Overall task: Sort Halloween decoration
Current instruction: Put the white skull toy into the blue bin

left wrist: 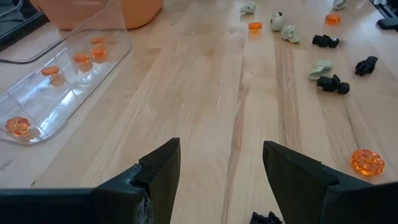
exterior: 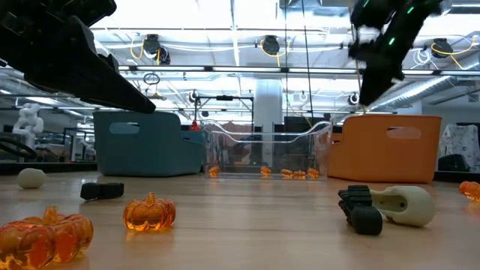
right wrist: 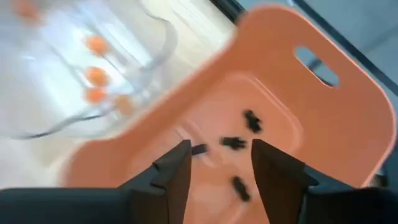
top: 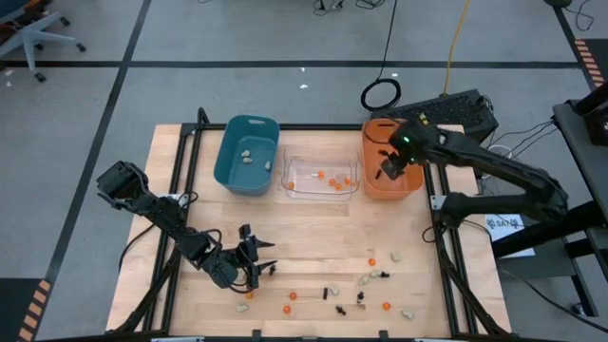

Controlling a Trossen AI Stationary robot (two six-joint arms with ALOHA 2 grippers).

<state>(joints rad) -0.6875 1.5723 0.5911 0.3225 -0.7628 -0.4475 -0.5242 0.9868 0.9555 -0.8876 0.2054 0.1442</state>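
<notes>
The Halloween decoration lies scattered across the near part of the table: small orange pumpkins (top: pixel 293 295), black spidery pieces (top: pixel 339 309) and pale lumps (top: pixel 394 256). My right gripper (right wrist: pixel 217 163) hangs open above the orange bin (top: pixel 389 180), nothing between its fingers. Several black pieces (right wrist: pixel 235 142) lie on that bin's floor. My left gripper (left wrist: pixel 221 180) stands open low over the table's near left part, pointing toward the scattered pieces. A black piece (left wrist: pixel 266 218) lies just below its fingers.
A teal bin (top: pixel 247 157) with pale lumps, a clear bin (top: pixel 320 180) with orange pumpkins and the orange bin stand in a row at the far side. Bare wood lies between the bins and the scattered pieces. In the low view two pumpkins (exterior: pixel 150 212) sit close to the near edge.
</notes>
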